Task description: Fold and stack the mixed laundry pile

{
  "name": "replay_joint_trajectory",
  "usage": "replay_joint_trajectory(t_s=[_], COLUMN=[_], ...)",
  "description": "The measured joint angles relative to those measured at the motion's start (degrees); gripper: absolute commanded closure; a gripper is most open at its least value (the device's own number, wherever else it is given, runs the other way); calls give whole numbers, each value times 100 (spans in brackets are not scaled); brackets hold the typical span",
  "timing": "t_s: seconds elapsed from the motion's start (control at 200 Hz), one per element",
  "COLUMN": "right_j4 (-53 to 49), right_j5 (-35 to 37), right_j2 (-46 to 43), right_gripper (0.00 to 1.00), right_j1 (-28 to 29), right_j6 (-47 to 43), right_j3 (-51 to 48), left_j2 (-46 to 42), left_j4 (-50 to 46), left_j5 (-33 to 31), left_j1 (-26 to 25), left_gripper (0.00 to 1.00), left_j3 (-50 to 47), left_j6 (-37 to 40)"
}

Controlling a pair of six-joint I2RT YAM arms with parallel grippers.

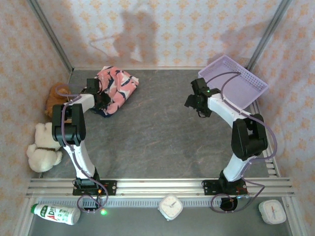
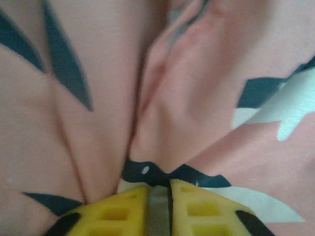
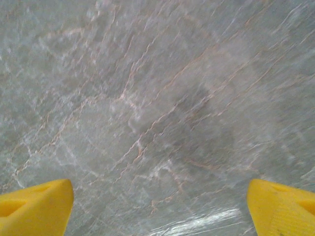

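The salmon-pink shark-print garment lies bunched at the table's far left. A dark navy edge peeks out from under its near side. My left gripper is down on the pile's near-left edge. In the left wrist view its yellow fingers stand almost together at the gripper, pinching a fold of the pink cloth at their tips. My right gripper hovers open over bare table at the right. Its yellow fingertips are far apart around the gripper, with nothing between them.
A lavender lattice basket leans at the far right corner. A brown plush and a cream plush sit along the left wall. A bottle and two clocks lie in front of the rail.
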Motion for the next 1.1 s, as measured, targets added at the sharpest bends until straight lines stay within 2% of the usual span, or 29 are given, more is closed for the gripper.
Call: replay_joint_trajectory(t_s=[0.055, 0.11, 0.125, 0.165, 0.18, 0.205, 0.33, 0.4, 0.445, 0.47, 0.59, 0.821, 0.936, 0.966, 1.096], right_j4=[-17, -42, -50, -55, -35, -11, 415, 1056, 1519, 1727, 3014, 5169, 6011, 6258, 7167], right_j5=[87, 212, 232, 334, 382, 479, 1086, 1464, 1633, 1668, 1725, 1484, 1399, 1327, 1023], right_j2=[-72, -192, -216, -326, -376, -476, -1034, -1364, -1556, -1620, -1679, -1244, -1078, -1099, -1113], right_gripper=[9, 9, 9, 9, 9, 9, 8, 8, 8, 8, 7, 7, 9, 0, 0], right_j1=[-96, -214, -236, -332, -374, -446, -704, -739, -741, -745, -787, -1032, -1161, -1217, -1504], right_j6=[-129, -299, -334, -470, -540, -645, -1335, -1843, -2238, -2387, -3171, -3536, -3497, -3456, -3346], right_j3=[28, 31, 31, 24, 11, -22, -516, -1126, -1609, -1825, -2931, -3882, -4142, -4275, -4841], left_j2=[-52, -188, -225, -413, -483, -619, -1445, -1941, -2343, -2505, -3204, -3379, -3165, -3077, -2859], left_j4=[-4, -129, -168, -343, -415, -516, -828, -785, -682, -623, -55, 1189, 1991, 2212, 3086], left_j5=[28, -2, -22, -111, -140, -199, -597, -837, -994, -1049, -1228, -1508, -1661, -1694, -1882], left_j1=[-4, -15, -15, -15, -15, -15, -15, -15, -15, -15, -26, -201, -372, -404, -564], left_gripper=[30, 25, 19, 16, 9, 8, 6, 5, 5, 0, 0, 0, 0, 0, 0], left_j3=[7, 33, 37, 66, 81, 114, 216, 90, -181, -330, -1497, -3676, -3917, -3915, -3963], left_j6=[31, 144, 140, 280, 313, 426, 754, 984, 1141, 1207, 1620, 2385, 2660, 2691, 2752])
